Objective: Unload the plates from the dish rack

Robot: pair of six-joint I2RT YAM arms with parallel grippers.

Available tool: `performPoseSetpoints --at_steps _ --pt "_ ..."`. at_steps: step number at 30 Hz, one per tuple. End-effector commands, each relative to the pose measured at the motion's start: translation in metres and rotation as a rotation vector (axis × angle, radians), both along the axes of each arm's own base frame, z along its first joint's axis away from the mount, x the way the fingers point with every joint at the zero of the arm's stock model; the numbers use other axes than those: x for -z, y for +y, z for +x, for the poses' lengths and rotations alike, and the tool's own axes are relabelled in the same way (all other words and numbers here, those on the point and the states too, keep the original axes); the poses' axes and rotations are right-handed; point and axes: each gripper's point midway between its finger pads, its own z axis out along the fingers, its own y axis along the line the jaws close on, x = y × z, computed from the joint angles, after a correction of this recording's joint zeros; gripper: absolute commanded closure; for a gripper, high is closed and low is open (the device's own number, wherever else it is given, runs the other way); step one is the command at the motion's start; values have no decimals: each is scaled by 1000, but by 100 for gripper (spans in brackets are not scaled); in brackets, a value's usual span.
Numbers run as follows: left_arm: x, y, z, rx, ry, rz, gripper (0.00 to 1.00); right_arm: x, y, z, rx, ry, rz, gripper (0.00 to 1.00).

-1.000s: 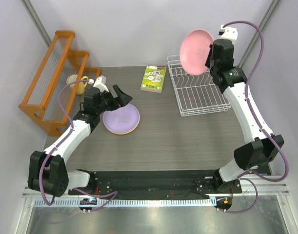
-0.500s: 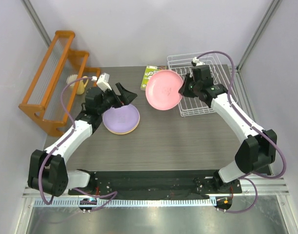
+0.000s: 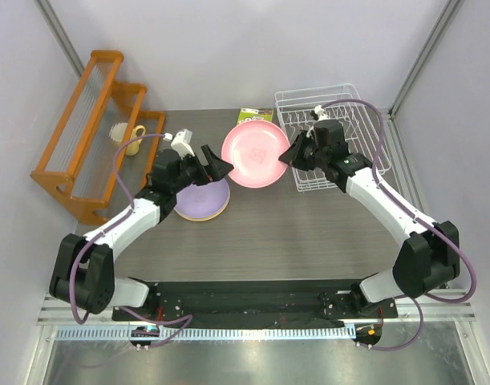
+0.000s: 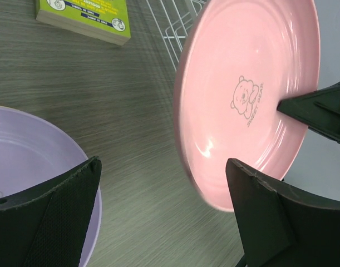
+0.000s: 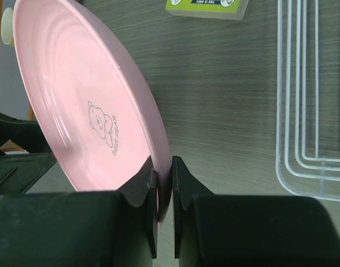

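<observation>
Above the wood-grain table [image 3: 309, 228], the right end effector [image 5: 164, 171] pinches the glossy, round pink plate [image 5: 83, 105] edgewise.

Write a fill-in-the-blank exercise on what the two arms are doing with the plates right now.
The held plate, pinched at its rim by the right gripper, is ____ in colour.
The left gripper, near the lilac plate, is ____.
The print on the held plate shows a ____.
Missing words: pink; open; bear.
</observation>
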Motion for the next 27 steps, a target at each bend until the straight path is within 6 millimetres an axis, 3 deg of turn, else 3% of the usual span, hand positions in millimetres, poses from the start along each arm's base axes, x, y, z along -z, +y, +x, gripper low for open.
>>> performPoseSetpoints --at_steps 1,3,4,7,12,15,18,27 --pt "-14 -6 8 -3 -63 -30 9 -41 16 -4 -34 -93 142 99" --pt "-14 -8 8 -1 -63 -35 16 -41 18 -7 -44 -86 159 99" --pt "-15 -8 8 -1 -61 -34 34 -41 19 -8 -45 -86 165 99" --pt "-10 -6 8 -13 -48 -24 65 -42 21 -12 -57 -82 190 99" --pt "-5 -6 5 -12 -31 -14 97 -39 27 -20 -91 -58 224 98" --pt "-6 0 2 -38 -37 -5 100 -35 27 -25 -99 -50 229 91" --pt "-1 9 -4 -72 -29 15 100 -33 25 -27 -96 -51 222 66" --pt "3 40 -13 -195 -21 116 100 -28 27 -22 -103 -49 205 47"
